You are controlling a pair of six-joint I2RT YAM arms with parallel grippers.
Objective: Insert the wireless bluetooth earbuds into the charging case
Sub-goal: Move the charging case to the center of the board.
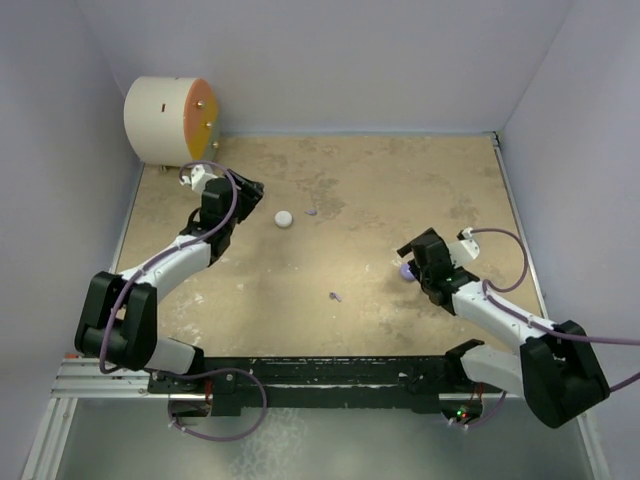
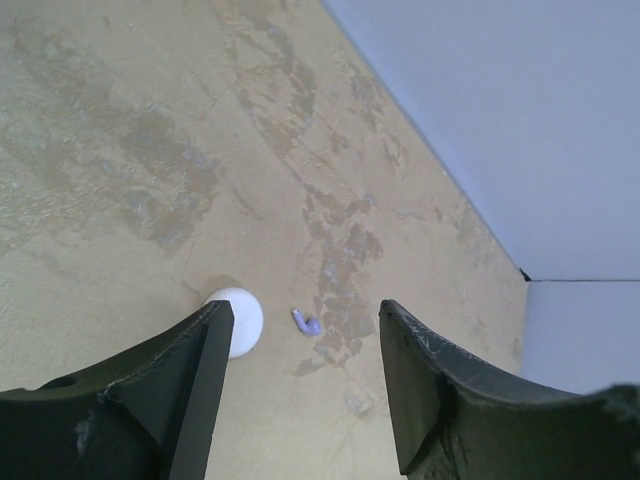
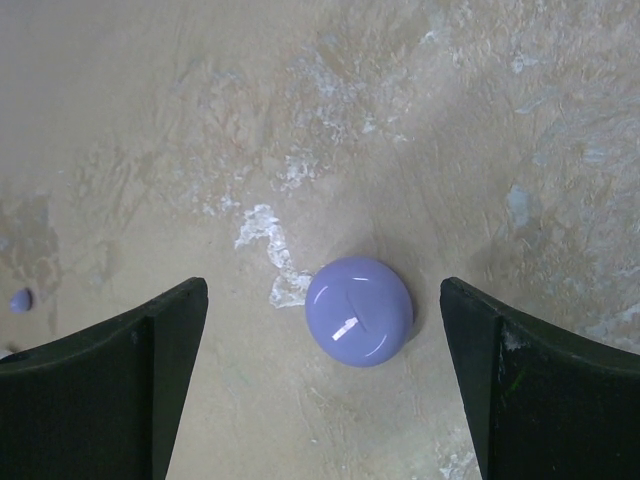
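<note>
A white round case [image 1: 284, 218] lies closed on the table, with a lilac earbud [image 1: 311, 212] just right of it. My left gripper [image 1: 248, 196] is open and empty, hovering left of them. In the left wrist view the white case [image 2: 240, 318] sits by my left finger and the lilac earbud [image 2: 307, 322] lies between the open jaws of my left gripper [image 2: 303, 310]. A second lilac earbud [image 1: 335, 296] lies mid-table. My right gripper [image 1: 413, 256] is open above the closed lilac case [image 3: 358, 310]; the case sits between the jaws of my right gripper [image 3: 322, 287]. No white earbuds show.
A cream cylinder with an orange face [image 1: 170, 120] stands at the back left corner. Pale walls close the table on three sides. The lilac earbud by the white case also shows at the left edge of the right wrist view [image 3: 20, 299].
</note>
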